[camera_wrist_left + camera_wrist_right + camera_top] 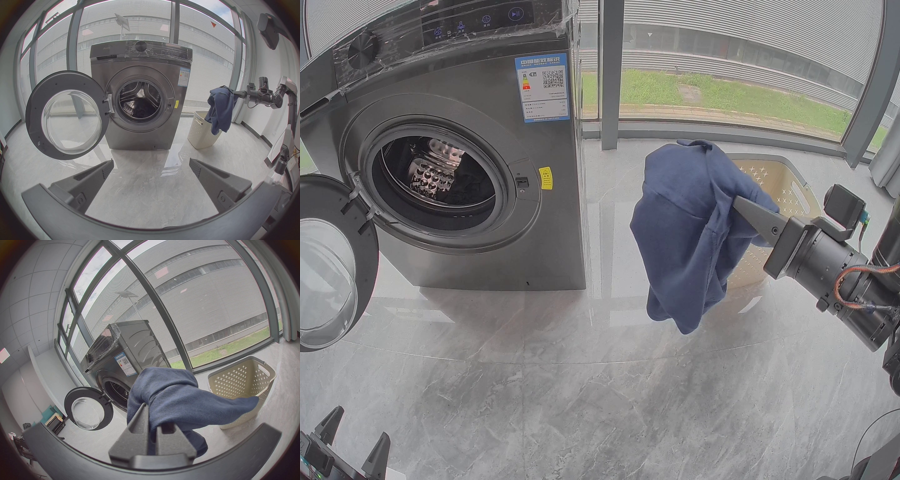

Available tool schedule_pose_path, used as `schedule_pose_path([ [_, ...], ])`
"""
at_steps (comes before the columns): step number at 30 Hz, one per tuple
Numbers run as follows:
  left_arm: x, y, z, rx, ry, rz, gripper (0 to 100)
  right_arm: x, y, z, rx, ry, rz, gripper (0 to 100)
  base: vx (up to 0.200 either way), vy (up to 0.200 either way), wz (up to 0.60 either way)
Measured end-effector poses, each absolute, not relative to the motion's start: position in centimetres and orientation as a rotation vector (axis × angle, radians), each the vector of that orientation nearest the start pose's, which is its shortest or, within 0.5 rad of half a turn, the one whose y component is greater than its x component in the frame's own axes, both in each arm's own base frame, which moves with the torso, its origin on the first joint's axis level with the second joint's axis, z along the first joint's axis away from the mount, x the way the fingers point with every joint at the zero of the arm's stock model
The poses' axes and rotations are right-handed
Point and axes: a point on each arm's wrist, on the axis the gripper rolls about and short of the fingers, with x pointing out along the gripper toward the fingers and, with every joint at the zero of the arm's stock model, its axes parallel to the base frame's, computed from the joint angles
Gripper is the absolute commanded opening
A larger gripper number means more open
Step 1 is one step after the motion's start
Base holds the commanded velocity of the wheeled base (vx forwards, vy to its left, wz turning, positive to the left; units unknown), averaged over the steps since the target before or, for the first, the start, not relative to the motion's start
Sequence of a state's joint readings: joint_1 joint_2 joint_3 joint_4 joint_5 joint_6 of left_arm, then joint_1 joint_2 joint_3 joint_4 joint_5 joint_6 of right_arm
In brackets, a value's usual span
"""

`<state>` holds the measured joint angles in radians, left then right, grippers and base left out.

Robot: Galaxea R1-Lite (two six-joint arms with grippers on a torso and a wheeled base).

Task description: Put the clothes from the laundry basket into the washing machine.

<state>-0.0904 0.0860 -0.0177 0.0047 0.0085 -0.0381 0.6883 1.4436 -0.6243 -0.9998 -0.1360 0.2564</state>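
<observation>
Left pincer (357, 431), nearest and low, has its fingers apart and holds nothing. Right pincer (742, 205) is clamped on the blue garment (687, 237), which hangs with its long axis vertical, clear of the floor, in front of the laundry basket (794, 187). The drum opening (437, 172) of the washing machine (550, 162) lies to the garment's left, with the door (328, 262) wide open. The transfer probably requires leftward travel by the right arm.

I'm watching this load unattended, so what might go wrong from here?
The blue garment hangs loose from the right hand, gripped at just one spot, so it may slip free. Its low trailing end might snag on the rim of the washing machine and stay draped outside the drum.
</observation>
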Motion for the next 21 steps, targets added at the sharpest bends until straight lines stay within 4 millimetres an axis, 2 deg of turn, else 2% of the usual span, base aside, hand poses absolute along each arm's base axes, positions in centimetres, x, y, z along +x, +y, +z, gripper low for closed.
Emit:
schedule_pose_path([
  [20, -1.71, 0.18, 8.16, -0.034, 0.075, -0.081, 100, 18.48, 14.87, 23.91, 0.322, -0.093, 0.575, 0, 0.000, 0.200, 0.00],
  [21, -1.71, 0.17, 8.18, -0.034, 0.074, -0.080, 100, 18.49, 14.86, 23.91, 0.322, -0.093, 0.574, 0, 0.000, 0.000, 0.00],
])
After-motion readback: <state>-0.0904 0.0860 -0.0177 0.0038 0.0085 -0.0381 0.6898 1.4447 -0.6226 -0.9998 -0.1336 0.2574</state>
